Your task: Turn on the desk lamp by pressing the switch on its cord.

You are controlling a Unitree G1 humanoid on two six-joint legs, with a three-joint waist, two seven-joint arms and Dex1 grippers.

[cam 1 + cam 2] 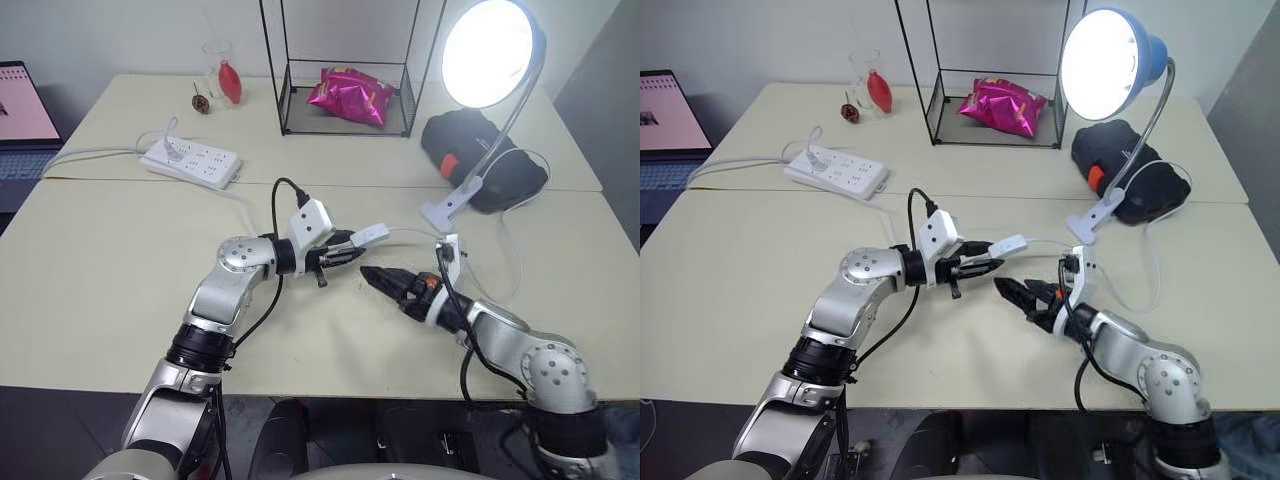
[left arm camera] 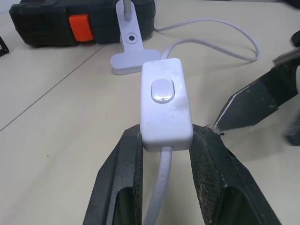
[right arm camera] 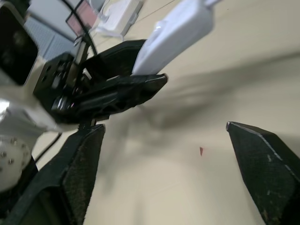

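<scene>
The desk lamp (image 1: 1110,65) stands at the back right with its blue-rimmed shade glowing bright, on a silver gooseneck rising from a white clip base (image 1: 1085,225). Its thin white cord (image 1: 1145,270) loops over the table to the switch (image 2: 164,101), a small white oblong with an oval button facing up. My left gripper (image 1: 992,266) is shut on the near end of the switch and holds it well above the table. My right gripper (image 3: 164,126) is open, with nothing between its fingers. It hovers just in front of the switch and a little below it, pointing toward the left gripper.
A white power strip (image 1: 837,172) lies at the back left. A wire-frame box (image 1: 940,100) with a pink bag (image 1: 1002,105) stands at the back centre. A black case (image 1: 1130,180) sits behind the clip base. A laptop (image 1: 665,110) is at the far left, a glass (image 1: 868,75) behind the strip.
</scene>
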